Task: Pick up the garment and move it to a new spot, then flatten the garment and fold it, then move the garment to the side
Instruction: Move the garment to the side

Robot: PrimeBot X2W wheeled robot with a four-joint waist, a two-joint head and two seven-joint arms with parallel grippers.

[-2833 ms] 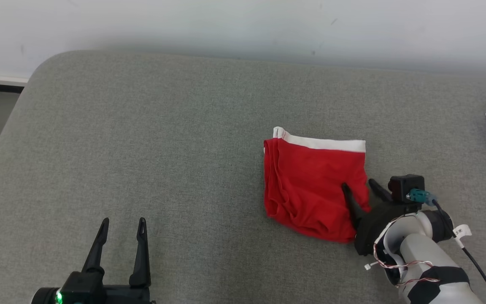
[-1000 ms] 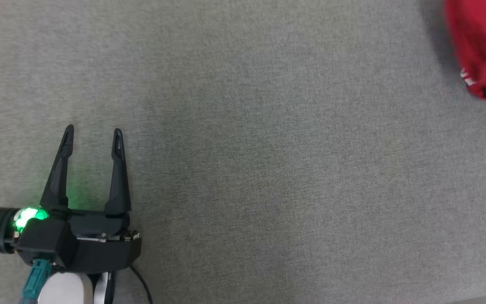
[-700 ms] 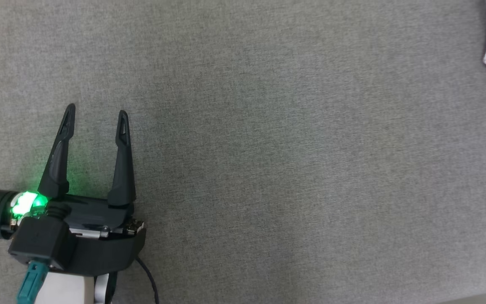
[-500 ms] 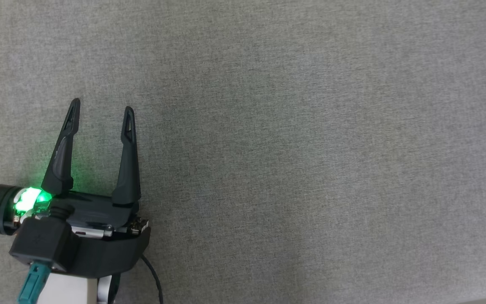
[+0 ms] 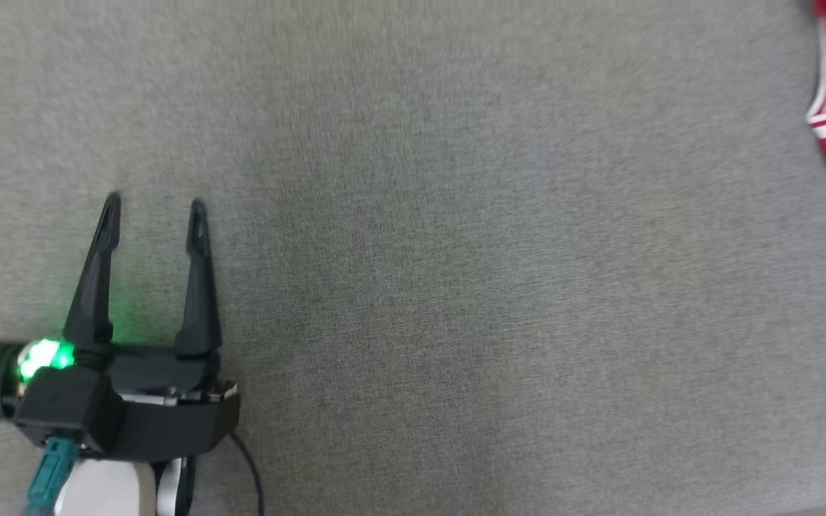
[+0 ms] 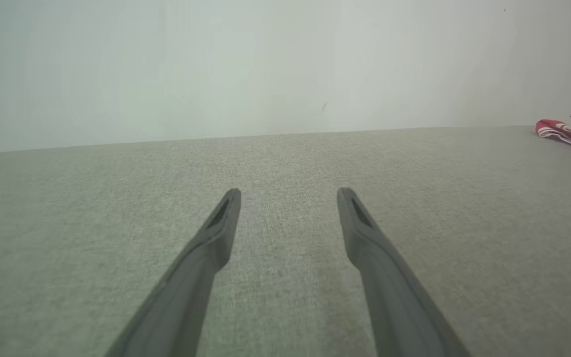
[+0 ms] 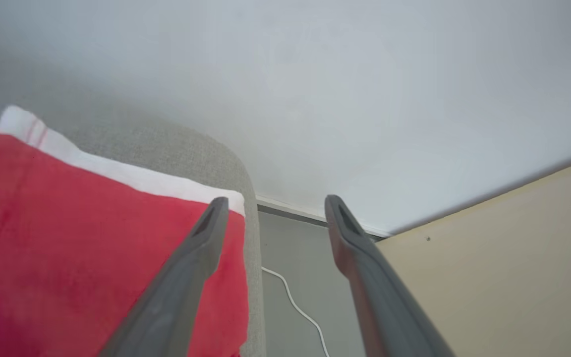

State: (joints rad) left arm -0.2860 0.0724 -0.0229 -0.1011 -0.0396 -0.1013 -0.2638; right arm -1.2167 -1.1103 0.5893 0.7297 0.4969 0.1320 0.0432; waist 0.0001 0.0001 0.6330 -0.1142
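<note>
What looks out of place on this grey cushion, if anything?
The folded red garment lies right at the rounded corner of the cushion, nearly at the edge above the floor, so it might slip off. A second red-and-white cloth lies crumpled rather than folded.

The right tool [image 7: 276, 201] is now standing spread wide, no longer gripping the red garment [image 7: 67, 238], which is lying at the cushion's corner.
</note>
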